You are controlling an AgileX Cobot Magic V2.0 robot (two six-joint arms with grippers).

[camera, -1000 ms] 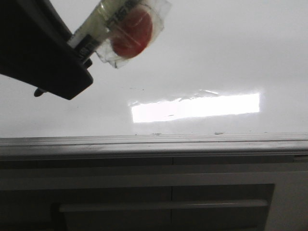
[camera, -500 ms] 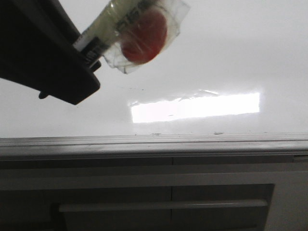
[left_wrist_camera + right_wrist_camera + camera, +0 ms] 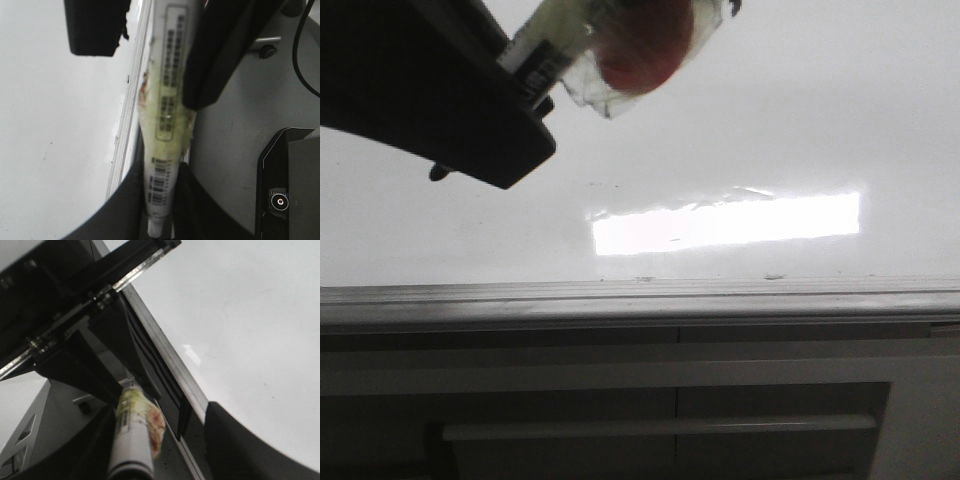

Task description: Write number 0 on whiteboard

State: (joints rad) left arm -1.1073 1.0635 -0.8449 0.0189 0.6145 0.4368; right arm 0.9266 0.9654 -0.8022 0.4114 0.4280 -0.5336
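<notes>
Wrist views show us the left gripper's jaws clamping a marker (image 3: 165, 125) and the right gripper's jaws open around it; the front view shows only one gripper (image 3: 430, 100), now shifted rightward over the whiteboard (image 3: 800, 120).

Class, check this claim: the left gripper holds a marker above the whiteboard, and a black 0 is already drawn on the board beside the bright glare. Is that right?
Not quite. The left gripper does hold the marker above the whiteboard, but the front view shows no 0 beside the glare; the visible board there carries only faint specks.
</notes>
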